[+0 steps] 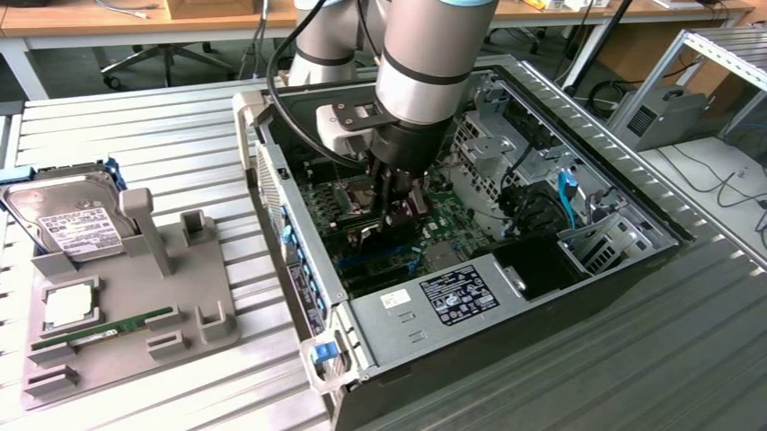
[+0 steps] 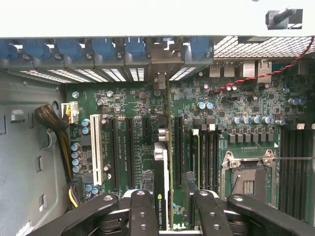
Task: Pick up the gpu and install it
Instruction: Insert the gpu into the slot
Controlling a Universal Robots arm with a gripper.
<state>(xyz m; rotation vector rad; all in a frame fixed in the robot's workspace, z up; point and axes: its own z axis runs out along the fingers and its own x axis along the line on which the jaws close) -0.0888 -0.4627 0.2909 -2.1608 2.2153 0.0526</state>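
Exterior view: black two-finger gripper (image 1: 398, 205) lowered into open grey computer case (image 1: 623, 193), clamped half-closed on thin dark gpu (image 1: 401, 214) above green motherboard (image 1: 450, 220); pickup done, seating seemingly unfinished. Grey parts holder (image 1: 180, 296) keeps silver hard drive (image 1: 70, 224), green RAM stick (image 1: 102, 330). Wrist view: black fingers (image 2: 142, 211) flanking upright gpu (image 2: 163, 196), edge-on over black slots (image 2: 127, 152).

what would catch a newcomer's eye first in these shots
The robot arm plunging into the open computer case, its gripper shut on the gpu held edge-on over the green motherboard. On the exterior view's left, a grey holder carries a hard drive.
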